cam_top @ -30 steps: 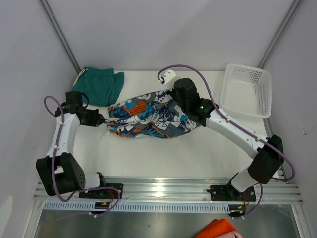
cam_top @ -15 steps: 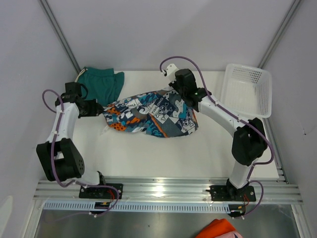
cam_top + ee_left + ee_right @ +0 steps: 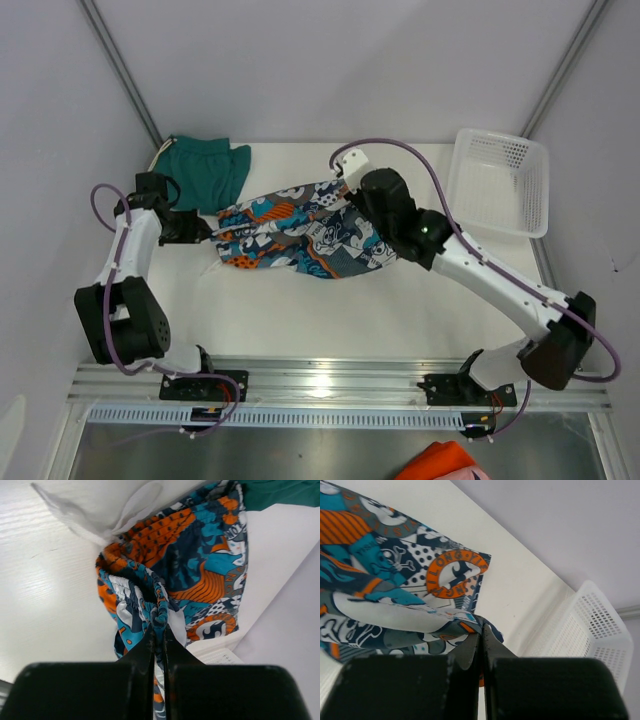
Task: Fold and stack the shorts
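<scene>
Between my two claws the printed shorts (image 3: 300,235) span the table (image 3: 400,310); my left claw (image 3: 159,630) pinches their gathered edge, my right claw (image 3: 481,628) clamps the opposite edge.

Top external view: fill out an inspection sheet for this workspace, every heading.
Surface: white table, bare at the front.
Job's things: printed shorts stretched between both grippers, not folded; teal shorts bunched at the far-left corner, not stacked.
Clutter: white mesh basket at far right, nothing seen inside; orange cloth below the near rail.
Grippers: left gripper shut on the printed shorts' gathered edge; right gripper shut on the opposite corner.
Cables: purple cables loop along both arms, clear of the fabric.
Surroundings: plain pale walls.
</scene>
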`<state>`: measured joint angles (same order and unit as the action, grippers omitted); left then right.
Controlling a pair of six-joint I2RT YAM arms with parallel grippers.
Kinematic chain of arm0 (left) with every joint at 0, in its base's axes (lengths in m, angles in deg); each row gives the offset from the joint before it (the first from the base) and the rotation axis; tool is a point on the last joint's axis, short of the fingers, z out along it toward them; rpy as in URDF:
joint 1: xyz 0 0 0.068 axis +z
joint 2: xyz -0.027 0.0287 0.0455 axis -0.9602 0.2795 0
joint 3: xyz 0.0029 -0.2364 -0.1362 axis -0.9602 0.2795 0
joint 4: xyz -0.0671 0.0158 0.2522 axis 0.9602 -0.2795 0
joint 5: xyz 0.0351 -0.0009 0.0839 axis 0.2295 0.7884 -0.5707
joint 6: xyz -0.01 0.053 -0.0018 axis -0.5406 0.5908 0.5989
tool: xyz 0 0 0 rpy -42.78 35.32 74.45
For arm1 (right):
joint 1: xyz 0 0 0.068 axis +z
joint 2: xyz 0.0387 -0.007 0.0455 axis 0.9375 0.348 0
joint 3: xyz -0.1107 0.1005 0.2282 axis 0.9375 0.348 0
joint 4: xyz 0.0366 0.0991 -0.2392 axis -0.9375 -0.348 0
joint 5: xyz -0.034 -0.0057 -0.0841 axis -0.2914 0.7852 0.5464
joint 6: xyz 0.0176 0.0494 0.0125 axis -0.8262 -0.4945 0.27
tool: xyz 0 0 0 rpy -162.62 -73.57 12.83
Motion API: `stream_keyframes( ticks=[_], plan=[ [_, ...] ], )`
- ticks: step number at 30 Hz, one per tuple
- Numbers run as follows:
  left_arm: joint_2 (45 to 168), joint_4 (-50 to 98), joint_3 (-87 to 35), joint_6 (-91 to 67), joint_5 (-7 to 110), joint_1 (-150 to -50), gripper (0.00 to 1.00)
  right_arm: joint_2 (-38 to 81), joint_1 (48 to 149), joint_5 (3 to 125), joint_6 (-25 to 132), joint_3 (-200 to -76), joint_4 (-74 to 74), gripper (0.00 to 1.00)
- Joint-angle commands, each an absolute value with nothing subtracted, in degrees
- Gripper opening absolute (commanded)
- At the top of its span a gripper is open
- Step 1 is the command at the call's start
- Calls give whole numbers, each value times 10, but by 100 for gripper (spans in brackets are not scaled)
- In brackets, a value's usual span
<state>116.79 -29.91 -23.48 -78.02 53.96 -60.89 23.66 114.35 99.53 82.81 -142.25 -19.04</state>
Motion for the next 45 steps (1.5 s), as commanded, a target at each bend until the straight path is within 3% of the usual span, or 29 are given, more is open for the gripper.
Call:
stream_keyframes(
  ticks=[1,6,11,17,43,45],
  plan=[
    [1101,-307,-206,-769,543,-607,0,180,1191,1064,780,-1395,-227,0],
    [1060,-296,-179,-798,530,-607,0,177,1197,1069,759,-1388,-240,0],
    [1076,-299,-204,-807,535,-607,0,213,1123,1006,770,-1410,-229,0],
    [1138,-294,-244,-826,547,-607,0,291,1048,942,793,-1452,-191,0],
    [1432,-277,-498,-848,551,-628,0,679,952,865,827,-1793,-167,0],
    [1443,-265,-498,-843,558,-630,2,695,949,858,825,-1805,-159,4]
  ],
)
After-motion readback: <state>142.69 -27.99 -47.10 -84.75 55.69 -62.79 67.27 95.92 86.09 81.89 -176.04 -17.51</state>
